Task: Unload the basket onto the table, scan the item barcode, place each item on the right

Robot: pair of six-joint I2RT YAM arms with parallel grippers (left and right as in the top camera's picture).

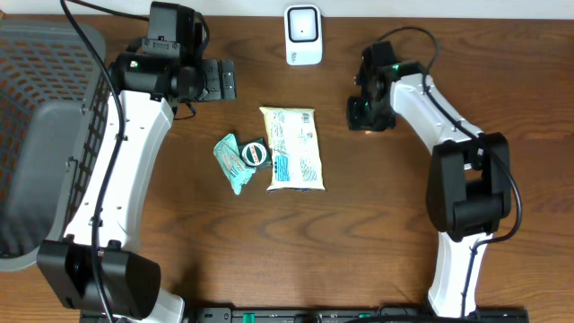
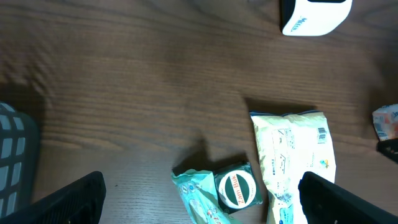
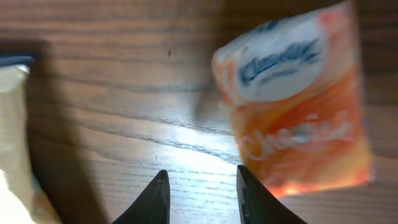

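Right gripper first: parted, a narrow gap, only bare wood between the fingers. Grasping nothing. Just ahead, off toward the right finger's side, an orange-and-white tissue packet, blurred, flat on the table, not between the jaws. Hidden beneath the wrist from overhead. Looks like the item chosen for scanning, but not yet gripped or lifted.

Further out, at the left edge of the right wrist view, a strip of the cream packet. Beside that one, a teal packet with a small dark-green packet lying against it.

Over to the left gripper: spread wide, empty, hanging above the table near those packets.

Scanner at the far edge, upright, well apart from every item. No barcode turned toward it.

On progress, as a judgement: barely begun. Left to do: centre on the tissue packet, clamp, lift, carry across to the scanner, turn the barcode to its window. Basket waiting off at the left.
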